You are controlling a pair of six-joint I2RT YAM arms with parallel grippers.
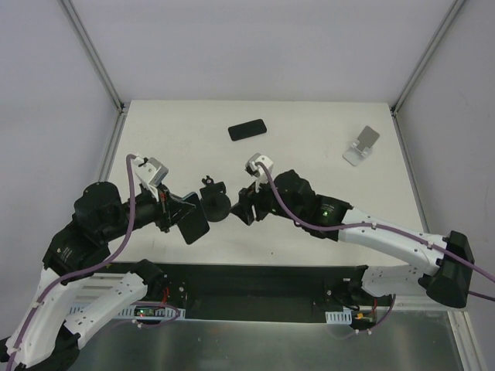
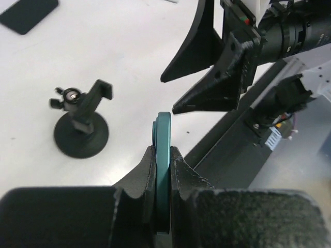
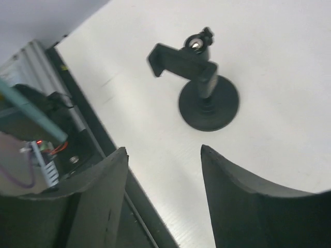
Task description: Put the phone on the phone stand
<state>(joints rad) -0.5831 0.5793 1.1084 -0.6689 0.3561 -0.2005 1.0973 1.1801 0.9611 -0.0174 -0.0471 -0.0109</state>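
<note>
A black slab (image 1: 247, 129) lies flat at the far middle of the table; it also shows in the left wrist view (image 2: 26, 13). A silver-grey object stands at the far right, apart from the phone. My left gripper (image 1: 184, 215) is shut on the flat dark teal-edged phone (image 2: 164, 134), held on edge above the near table. My right gripper (image 1: 244, 207) is open and empty (image 3: 164, 150), just right of a black round-based holder.
The black holder with disc base and clamp cradle (image 1: 214, 202) stands between the two grippers (image 2: 81, 132) (image 3: 207, 101). The table's dark front edge (image 3: 103, 139) runs just below both grippers. Frame posts rise at the far corners.
</note>
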